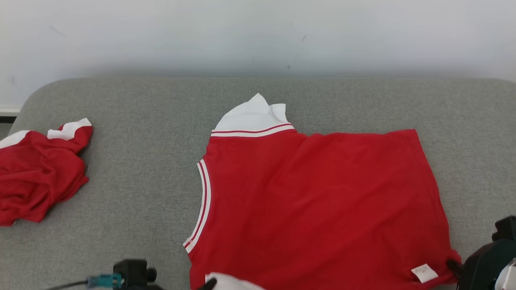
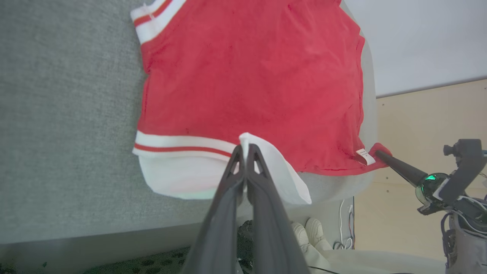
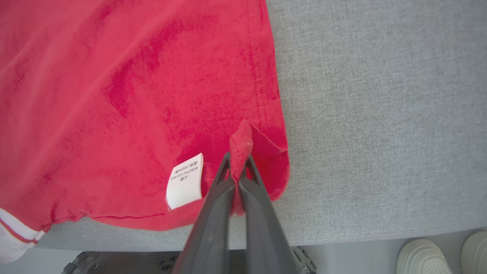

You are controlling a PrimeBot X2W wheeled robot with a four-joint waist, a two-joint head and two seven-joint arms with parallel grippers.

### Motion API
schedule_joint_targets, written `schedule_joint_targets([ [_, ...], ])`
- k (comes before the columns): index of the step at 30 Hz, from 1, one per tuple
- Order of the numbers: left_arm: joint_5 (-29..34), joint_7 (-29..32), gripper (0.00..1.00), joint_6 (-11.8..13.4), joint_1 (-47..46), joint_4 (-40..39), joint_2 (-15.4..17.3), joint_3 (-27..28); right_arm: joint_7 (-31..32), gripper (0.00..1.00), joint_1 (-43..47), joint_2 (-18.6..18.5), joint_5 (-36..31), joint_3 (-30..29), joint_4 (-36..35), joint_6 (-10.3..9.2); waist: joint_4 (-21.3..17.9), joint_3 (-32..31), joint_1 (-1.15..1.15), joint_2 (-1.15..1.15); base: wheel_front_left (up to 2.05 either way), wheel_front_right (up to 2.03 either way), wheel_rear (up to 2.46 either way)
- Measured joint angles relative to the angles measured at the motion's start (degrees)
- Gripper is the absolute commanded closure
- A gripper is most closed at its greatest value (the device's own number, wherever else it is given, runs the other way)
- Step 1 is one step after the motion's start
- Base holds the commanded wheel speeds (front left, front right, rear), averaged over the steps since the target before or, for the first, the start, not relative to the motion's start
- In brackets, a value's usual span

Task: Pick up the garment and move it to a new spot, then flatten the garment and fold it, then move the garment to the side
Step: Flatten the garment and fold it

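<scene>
Grey desk [image 1: 141, 121], garment [image 1: 318, 201] flattened, left pincer [image 2: 244, 150] and right pincer [image 3: 237, 167] clamped on its near edge; fold probably next, lift both together.

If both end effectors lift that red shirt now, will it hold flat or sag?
Probably sags: the red cloth shirt with white sleeves puckers where the right end effector pinches its hem. Likely light: the thin white sleeve folds over at the left end effector.

Head above, 2 wrists near garment [image 1: 318, 201]
</scene>
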Motion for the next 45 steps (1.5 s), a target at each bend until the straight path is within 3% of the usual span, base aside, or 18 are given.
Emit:
schedule_joint_targets([
  [19, 12.13, -12.91, 1.00, -5.66, -21.34, 16.16, -9.45, -1.04, -13.80, 1.00, -9.01, 1.15, -0.44, -1.37, 6.38, -0.01, 0.28, 4.21, 0.01, 0.01, 0.00, 0.00, 0.00],
  [40, 14.93, -15.88, 1.00, -7.97, -30.84, 26.49, -9.89, -0.30, -21.07, 1.00, -14.23, 1.26, -2.36, -0.49, 10.95, 0.00, -1.27, 6.52, 0.00, 0.01, 0.00, 0.00, 0.00],
  [41, 15.03, -16.47, 0.97, -7.93, -31.00, 27.26, -10.06, -0.24, -21.42, 0.63, -14.55, 1.46, -2.46, -0.47, 11.37, -0.01, -1.35, 6.57, 0.00, 0.00, 0.00, 0.00, 0.00],
  [42, 15.79, -16.90, 0.02, -7.92, -31.25, 28.07, -10.12, -0.44, -22.01, 0.00, -14.84, 1.58, -2.70, -0.51, 11.72, -0.01, -1.42, 6.60, 0.00, 0.01, 0.00, 0.00, 0.00],
  [45, 16.78, -18.33, 0.00, -7.98, -31.36, 30.29, -10.48, -0.92, -23.43, 0.00, -15.20, 1.88, -3.48, -0.59, 12.68, -0.01, -1.47, 6.43, 0.01, 0.01, 0.00, 0.00, 0.00],
])
